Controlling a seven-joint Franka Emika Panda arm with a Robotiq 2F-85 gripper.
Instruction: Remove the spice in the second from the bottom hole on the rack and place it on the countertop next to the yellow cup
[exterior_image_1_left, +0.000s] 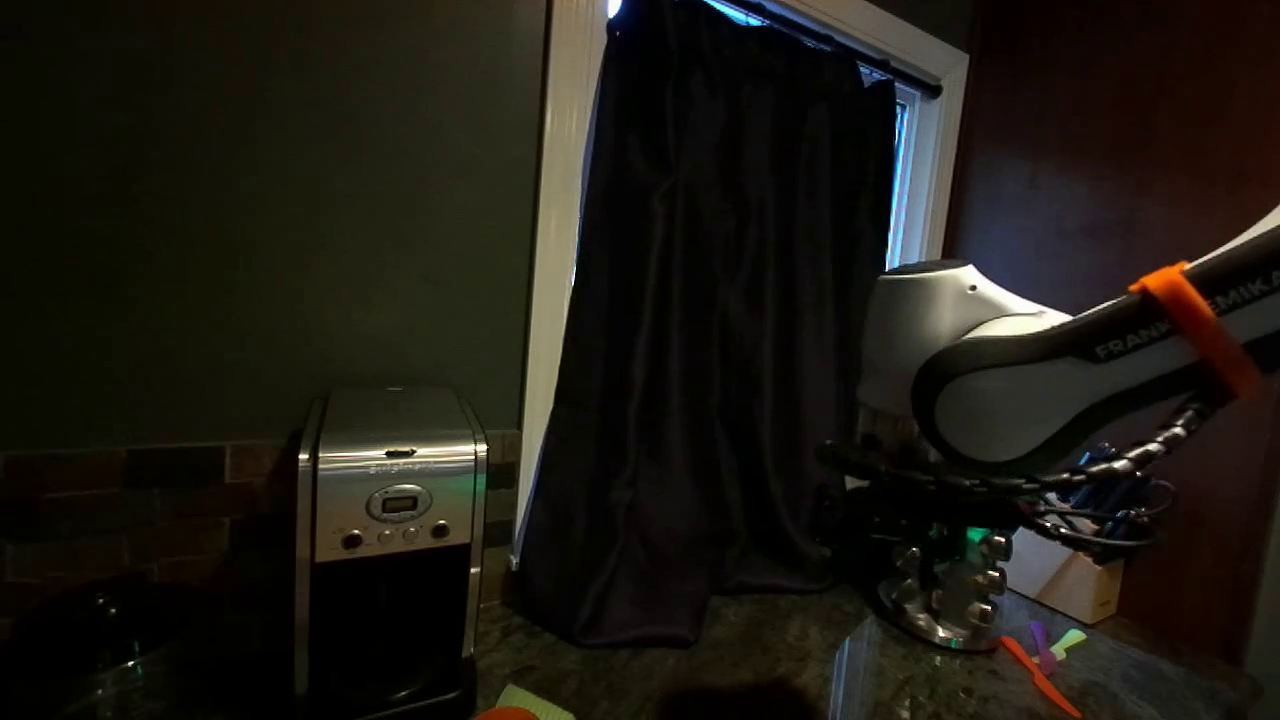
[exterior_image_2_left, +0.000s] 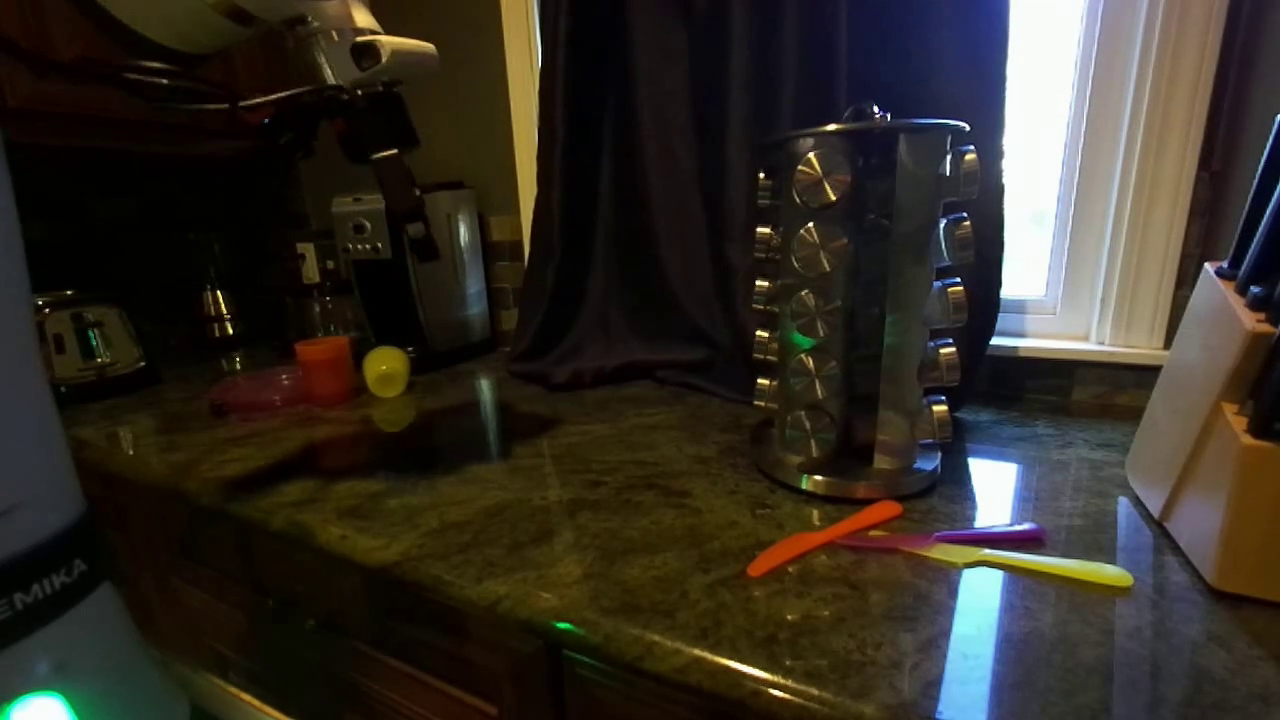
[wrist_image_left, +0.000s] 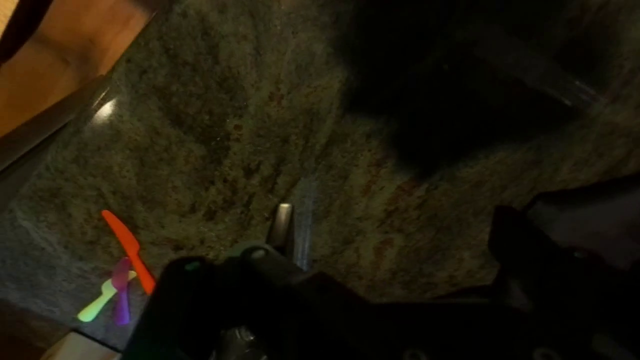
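Orange, purple and yellow knives (exterior_image_2_left: 890, 541) overlap on the countertop (exterior_image_2_left: 620, 520); behind stands the rack (exterior_image_2_left: 908, 300), a spice (exterior_image_2_left: 813, 375) filling its second-lowest facing hole. Beyond, the gripper (exterior_image_2_left: 422, 242) hangs with fingers apart, and farther is the yellow cup (exterior_image_2_left: 386, 371).

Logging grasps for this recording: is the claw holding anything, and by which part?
Nothing is held: the claw stands open, countertop showing in its gap.

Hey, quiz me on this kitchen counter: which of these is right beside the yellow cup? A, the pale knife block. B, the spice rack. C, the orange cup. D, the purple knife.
C: in an exterior view the orange cup is right beside the yellow cup, while the spice rack stands well apart from both.
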